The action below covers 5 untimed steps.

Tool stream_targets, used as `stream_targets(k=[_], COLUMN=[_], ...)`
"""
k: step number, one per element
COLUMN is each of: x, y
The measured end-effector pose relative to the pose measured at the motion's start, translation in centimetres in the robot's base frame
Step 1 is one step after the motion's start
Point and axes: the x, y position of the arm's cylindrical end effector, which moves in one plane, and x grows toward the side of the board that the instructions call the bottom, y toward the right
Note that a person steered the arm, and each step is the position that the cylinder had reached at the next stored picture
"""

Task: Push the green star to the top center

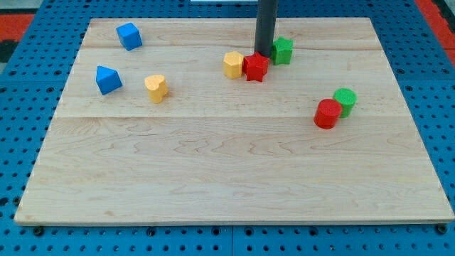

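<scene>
The green star (283,50) sits near the view's top, a little right of centre, on the wooden board (234,163). My tip (264,54) is at the star's left side, touching or nearly touching it, just above the red star-like block (255,67). The dark rod rises straight up out of the view's top edge. A yellow hexagon-like block (233,64) touches the red block's left side.
A blue cube (129,35) lies at the top left, a blue wedge-like block (108,80) below it, a yellow heart-like block (156,87) beside that. A red cylinder (328,114) and a green cylinder (345,101) touch at the right.
</scene>
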Motion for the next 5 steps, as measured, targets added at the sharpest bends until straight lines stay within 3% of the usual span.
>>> stream_targets(k=[1,3,5], x=[5.5,-0.7,-5.7], y=[4.0,5.7,-1.6])
